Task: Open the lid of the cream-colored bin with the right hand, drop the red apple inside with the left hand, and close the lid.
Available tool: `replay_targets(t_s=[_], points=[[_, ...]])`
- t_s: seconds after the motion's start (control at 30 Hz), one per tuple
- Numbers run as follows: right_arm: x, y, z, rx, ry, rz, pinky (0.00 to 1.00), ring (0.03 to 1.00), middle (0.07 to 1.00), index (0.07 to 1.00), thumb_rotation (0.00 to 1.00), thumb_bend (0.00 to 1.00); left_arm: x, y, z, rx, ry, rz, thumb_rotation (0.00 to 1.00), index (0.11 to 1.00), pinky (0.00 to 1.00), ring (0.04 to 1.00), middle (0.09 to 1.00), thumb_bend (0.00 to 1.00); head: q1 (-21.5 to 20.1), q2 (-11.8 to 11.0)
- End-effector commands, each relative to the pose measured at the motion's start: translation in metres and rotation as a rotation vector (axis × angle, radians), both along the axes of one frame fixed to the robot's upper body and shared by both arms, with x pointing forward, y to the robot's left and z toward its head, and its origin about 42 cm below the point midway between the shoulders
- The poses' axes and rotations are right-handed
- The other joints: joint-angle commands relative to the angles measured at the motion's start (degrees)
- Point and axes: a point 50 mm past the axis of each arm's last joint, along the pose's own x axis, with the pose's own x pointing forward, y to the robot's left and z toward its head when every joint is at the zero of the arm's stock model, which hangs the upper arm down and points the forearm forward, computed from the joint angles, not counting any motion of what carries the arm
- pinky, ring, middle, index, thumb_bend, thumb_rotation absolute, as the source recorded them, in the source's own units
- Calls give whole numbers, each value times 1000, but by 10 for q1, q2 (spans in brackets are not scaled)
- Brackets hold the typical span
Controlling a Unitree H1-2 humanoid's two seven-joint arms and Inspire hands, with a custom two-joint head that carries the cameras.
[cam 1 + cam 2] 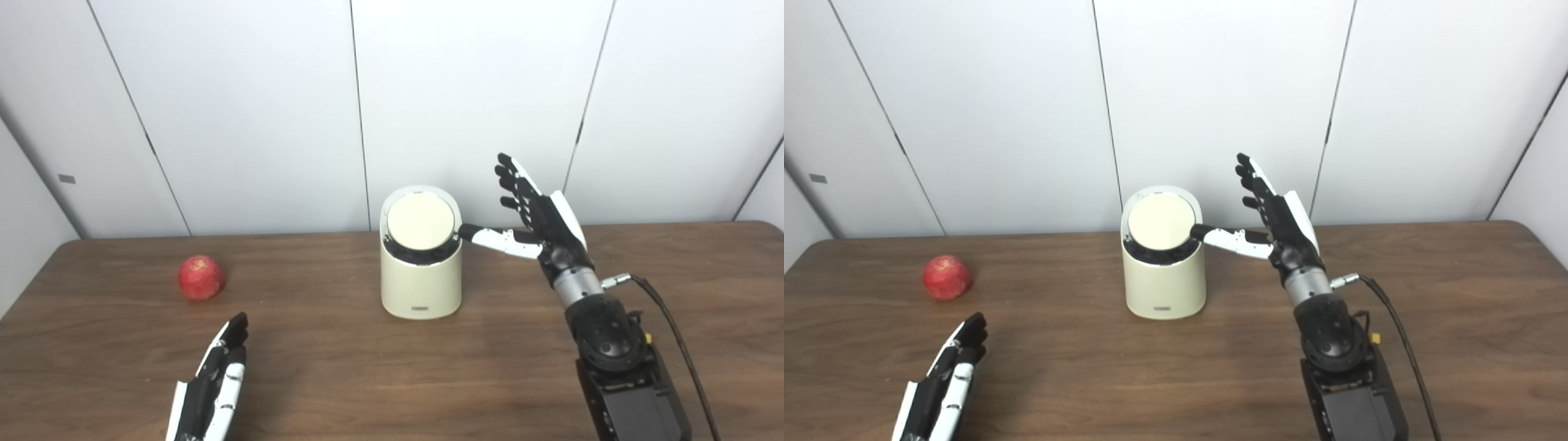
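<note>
The cream-colored bin [421,282] stands upright at the middle of the table. Its round lid [421,222] is tilted toward me, with a dark gap showing along its lower edge. My right hand [539,220] is open just right of the bin, fingers spread upward, and its thumb tip hovers near the lid's right edge. The red apple [200,277] lies on the table at the left. My left hand [215,380] is open and empty, flat near the front left, below and right of the apple. It also shows in the right eye view [944,380].
The brown wooden table [343,367] has white wall panels right behind it. The right forearm [612,355] and its black cable [680,343] lie over the table's right front.
</note>
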Motion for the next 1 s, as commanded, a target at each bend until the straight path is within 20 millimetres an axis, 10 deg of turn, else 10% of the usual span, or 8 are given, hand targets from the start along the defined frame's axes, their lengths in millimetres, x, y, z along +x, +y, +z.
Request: replay_targets(t_s=[0.0,0.97], points=[[10,11,28,-4,-94,18,871,951,953,968,396,915,-21,3,-22,-4,80,16,671,918,970,953,938,327,2,0],[53,50,33,-93,-74,6,876,939,941,957,247,866,-27,-5,-18,-19,82,20,676,931,954,939,931,354,12,12]])
